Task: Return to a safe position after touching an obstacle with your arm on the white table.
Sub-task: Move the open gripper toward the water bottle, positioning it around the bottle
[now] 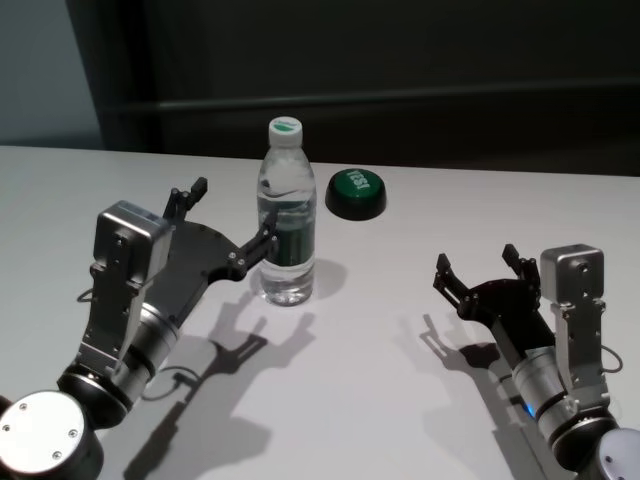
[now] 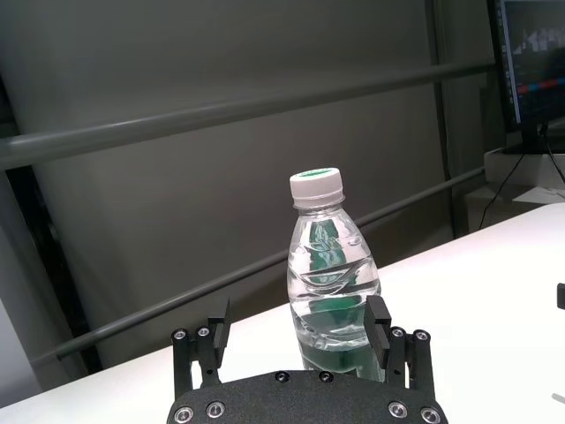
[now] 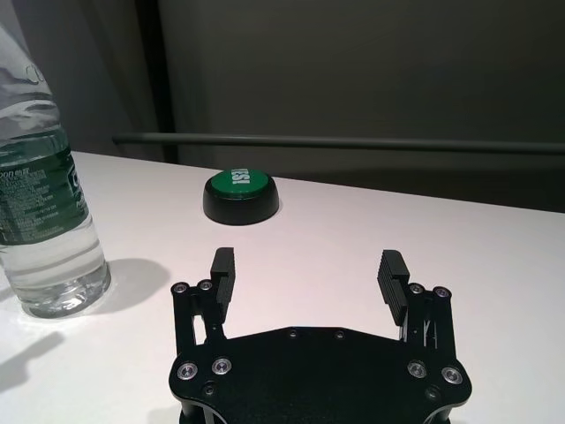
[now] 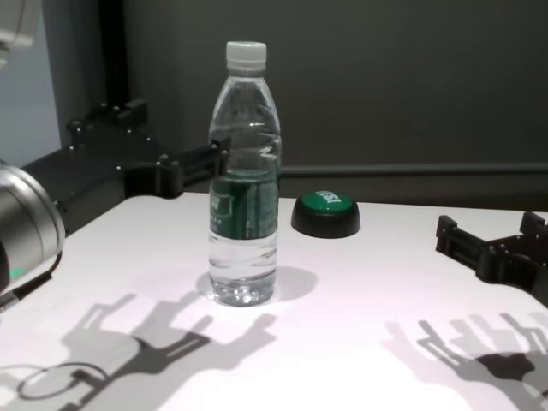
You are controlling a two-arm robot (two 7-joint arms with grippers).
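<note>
The obstacle, a tall clear water bottle (image 1: 287,215) with a white cap and green label, stands upright on the white table (image 1: 380,340). My left gripper (image 1: 228,220) is open, raised above the table just left of the bottle. Its inner fingertip (image 1: 266,243) sits against the bottle's side at label height. From the left wrist view the bottle (image 2: 331,265) rises just beyond the open left gripper (image 2: 297,327). My right gripper (image 1: 480,265) is open and empty, low over the table at the right, well away from the bottle (image 3: 40,221).
A green push button (image 1: 355,192) on a black base sits behind and to the right of the bottle, also seen as the button (image 4: 325,214) in the chest view. A dark wall with a rail runs behind the table's far edge.
</note>
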